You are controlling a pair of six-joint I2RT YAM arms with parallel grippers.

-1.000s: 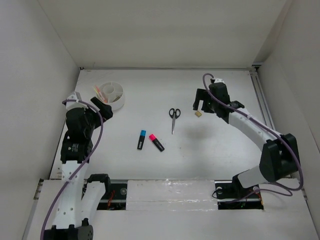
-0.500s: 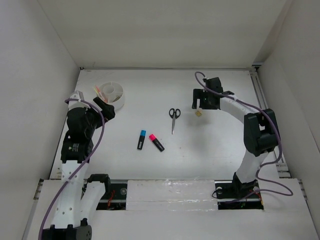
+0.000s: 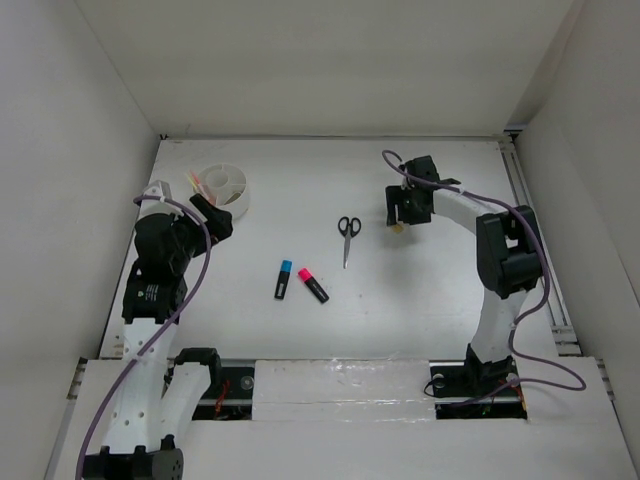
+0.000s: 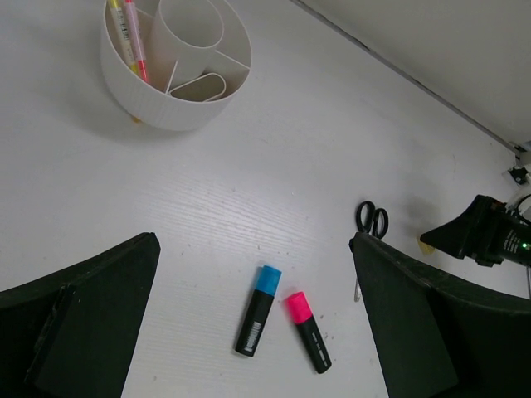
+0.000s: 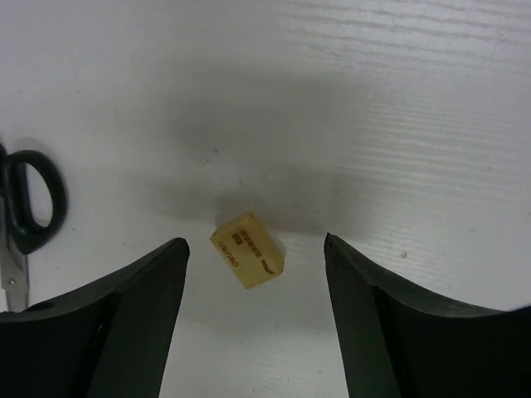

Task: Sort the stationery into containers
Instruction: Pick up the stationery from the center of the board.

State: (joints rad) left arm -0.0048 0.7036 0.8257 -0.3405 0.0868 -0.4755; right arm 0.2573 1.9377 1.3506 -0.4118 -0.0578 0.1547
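**A:** Bowl (image 3: 222,188) sits left overhead; why's the right claw (image 3: 401,216) low beside the scissors (image 3: 347,234)?

**B:** Left wrist: left claw (image 4: 255,242) gaping, pens (image 4: 131,37) in bowl. Right wrist: fingers (image 5: 116,332) apart, straddling the tan block (image 5: 248,251), probably lining up a pinch.

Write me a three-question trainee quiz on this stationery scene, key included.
1. True or false: the right gripper is clamped on the tan block.
2. What sits in the white bowl? A) two thin pens B) nothing C) a stapler
3. Fill in: seen from above, the blue-capped highlighter lies to the ___ of the pink-capped highlighter.
Key: 1 false, gaps show on both sides; 2 A; 3 left.
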